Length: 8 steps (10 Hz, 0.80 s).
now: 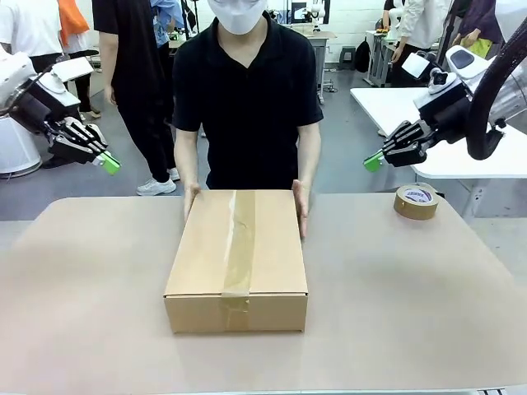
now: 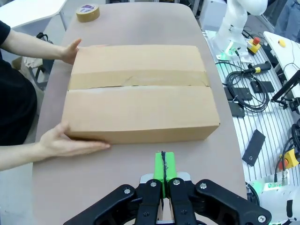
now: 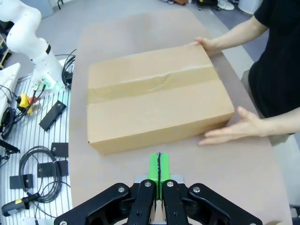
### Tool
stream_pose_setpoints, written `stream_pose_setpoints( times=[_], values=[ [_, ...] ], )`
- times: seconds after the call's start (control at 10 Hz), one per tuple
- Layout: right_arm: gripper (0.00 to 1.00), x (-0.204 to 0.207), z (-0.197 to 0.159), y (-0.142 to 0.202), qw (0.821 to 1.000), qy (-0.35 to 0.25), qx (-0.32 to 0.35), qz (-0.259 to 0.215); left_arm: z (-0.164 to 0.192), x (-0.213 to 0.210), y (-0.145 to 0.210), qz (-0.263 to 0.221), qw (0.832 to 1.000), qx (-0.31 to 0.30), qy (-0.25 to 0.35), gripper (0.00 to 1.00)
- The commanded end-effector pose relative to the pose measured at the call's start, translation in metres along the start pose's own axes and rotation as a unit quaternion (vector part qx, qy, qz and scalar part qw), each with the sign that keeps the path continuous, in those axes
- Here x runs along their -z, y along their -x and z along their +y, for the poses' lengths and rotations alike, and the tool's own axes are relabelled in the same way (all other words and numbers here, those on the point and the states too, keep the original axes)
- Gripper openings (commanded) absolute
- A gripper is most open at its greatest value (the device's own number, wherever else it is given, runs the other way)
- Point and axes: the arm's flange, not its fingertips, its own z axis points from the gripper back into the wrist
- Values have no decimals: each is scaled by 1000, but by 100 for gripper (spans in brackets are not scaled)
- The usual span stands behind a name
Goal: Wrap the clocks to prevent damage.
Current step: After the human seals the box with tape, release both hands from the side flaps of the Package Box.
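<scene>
A closed cardboard box (image 1: 237,259) sealed with a strip of brown tape lies in the middle of the table; no clocks are visible. A person's hands (image 1: 300,202) rest flat against its two long sides at the far end. My left gripper (image 1: 109,163) hangs shut, high above the table's left side, with nothing in it. My right gripper (image 1: 375,160) hangs shut above the right side, also holding nothing. In the left wrist view the box (image 2: 140,91) lies beyond the pressed-together green pads (image 2: 164,166). The right wrist view has the box (image 3: 157,103) beyond its closed pads (image 3: 159,166).
A roll of brown packing tape (image 1: 416,201) lies on the table at the far right, seen also as the tape roll (image 2: 87,12) from the left wrist. Cables and small devices (image 3: 33,154) lie on a rail beside the table. Other people stand behind.
</scene>
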Motion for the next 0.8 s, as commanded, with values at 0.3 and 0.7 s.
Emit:
stream_pose_setpoints(
  times=[0.3,0.7],
  values=[
    [1,-1,-4,-3,1000,3,-8,-12,1,-2,-4,-8,1000,6,-9,0],
    [100,-15,11,7,1000,14,0,-12,-2,-18,-3,-1,1000,-17,-17,100]
  ],
)
